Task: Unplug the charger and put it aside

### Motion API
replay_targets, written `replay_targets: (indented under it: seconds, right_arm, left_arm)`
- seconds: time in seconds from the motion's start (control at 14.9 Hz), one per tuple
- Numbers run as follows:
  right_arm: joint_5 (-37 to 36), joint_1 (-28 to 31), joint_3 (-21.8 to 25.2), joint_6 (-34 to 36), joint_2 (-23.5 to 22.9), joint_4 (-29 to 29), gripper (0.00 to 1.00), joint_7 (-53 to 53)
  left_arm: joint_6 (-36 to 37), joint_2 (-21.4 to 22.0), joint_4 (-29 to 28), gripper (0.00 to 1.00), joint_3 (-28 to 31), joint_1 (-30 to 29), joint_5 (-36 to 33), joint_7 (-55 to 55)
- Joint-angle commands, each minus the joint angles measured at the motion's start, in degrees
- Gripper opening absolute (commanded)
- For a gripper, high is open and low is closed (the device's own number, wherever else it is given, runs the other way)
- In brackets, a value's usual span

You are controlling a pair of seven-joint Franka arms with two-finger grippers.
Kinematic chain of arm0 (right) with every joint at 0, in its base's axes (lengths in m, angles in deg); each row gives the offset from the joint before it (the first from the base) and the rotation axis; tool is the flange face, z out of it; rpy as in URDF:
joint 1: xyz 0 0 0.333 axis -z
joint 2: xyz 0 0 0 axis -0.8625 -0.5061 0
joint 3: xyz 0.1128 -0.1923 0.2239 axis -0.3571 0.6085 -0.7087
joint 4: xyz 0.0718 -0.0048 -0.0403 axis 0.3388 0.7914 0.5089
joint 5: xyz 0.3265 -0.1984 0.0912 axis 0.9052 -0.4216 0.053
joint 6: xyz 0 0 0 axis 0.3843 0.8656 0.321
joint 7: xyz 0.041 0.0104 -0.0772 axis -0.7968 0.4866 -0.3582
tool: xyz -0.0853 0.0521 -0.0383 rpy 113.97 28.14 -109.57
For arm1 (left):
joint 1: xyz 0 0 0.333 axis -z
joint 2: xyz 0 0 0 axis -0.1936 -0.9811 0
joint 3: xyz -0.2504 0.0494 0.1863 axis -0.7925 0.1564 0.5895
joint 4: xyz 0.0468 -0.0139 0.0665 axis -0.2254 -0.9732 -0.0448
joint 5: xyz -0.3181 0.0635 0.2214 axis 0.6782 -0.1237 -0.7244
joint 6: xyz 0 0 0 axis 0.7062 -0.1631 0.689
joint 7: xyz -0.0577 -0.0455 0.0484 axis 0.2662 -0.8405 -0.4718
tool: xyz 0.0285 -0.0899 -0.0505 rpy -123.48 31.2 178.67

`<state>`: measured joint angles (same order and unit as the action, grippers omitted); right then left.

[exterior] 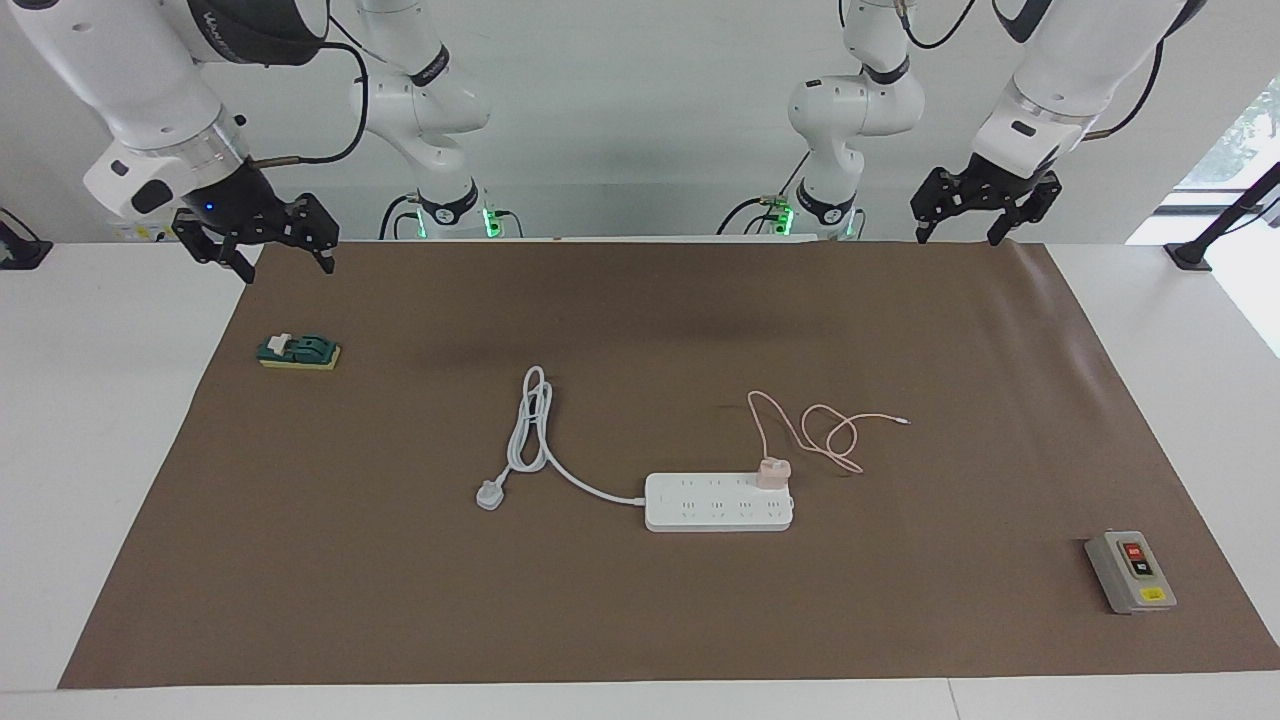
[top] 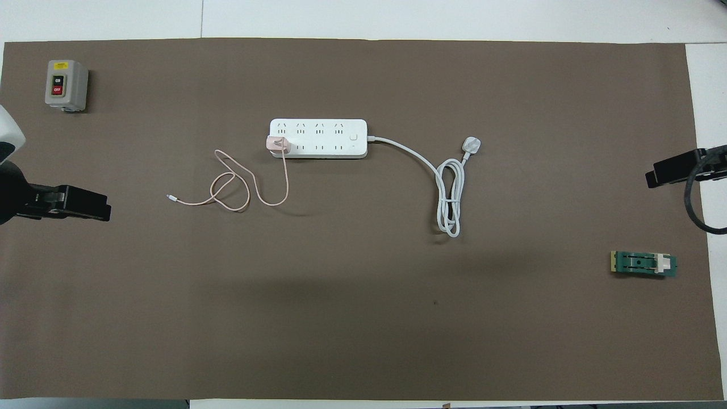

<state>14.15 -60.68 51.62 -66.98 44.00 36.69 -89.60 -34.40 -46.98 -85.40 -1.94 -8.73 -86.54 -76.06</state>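
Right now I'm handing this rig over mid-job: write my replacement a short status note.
Left gripper: open, empty, waiting above the mat's edge by its base.
Right gripper: open, empty, waiting likewise.
Charger: plugged into the power strip at the end toward the left arm; its cable loops on the mat, nearer the robots.
Done: nothing.
Left: hold the strip, pull the charger out, set it aside.

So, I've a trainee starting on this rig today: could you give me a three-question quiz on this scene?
1. True or false: the charger is plugged into the power strip.
2. Which gripper hangs nearer the charger's end of the table: left or right?
3. The strip's own white plug is: A) in a wall socket, B) lying loose on the mat.

Key: 1 true; 2 left; 3 B.
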Motion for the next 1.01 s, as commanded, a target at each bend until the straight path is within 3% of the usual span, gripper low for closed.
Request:
replay_targets:
  seconds: [0.0,0.94]
  right_arm:
    - [1.1,0.5,-0.6,-0.9,1.0,0.9,1.0,0.8]
    - [1.2,-0.4,-0.2,-1.5,1.3,0.6,1.0,0.7]
  left_arm:
    - [0.2,1.5,-1.4,1.0,-0.1,-0.3,0.4,0.1]
    - [0.2,1.5,-1.4,1.0,-0.1,-0.3,0.4,0.1]
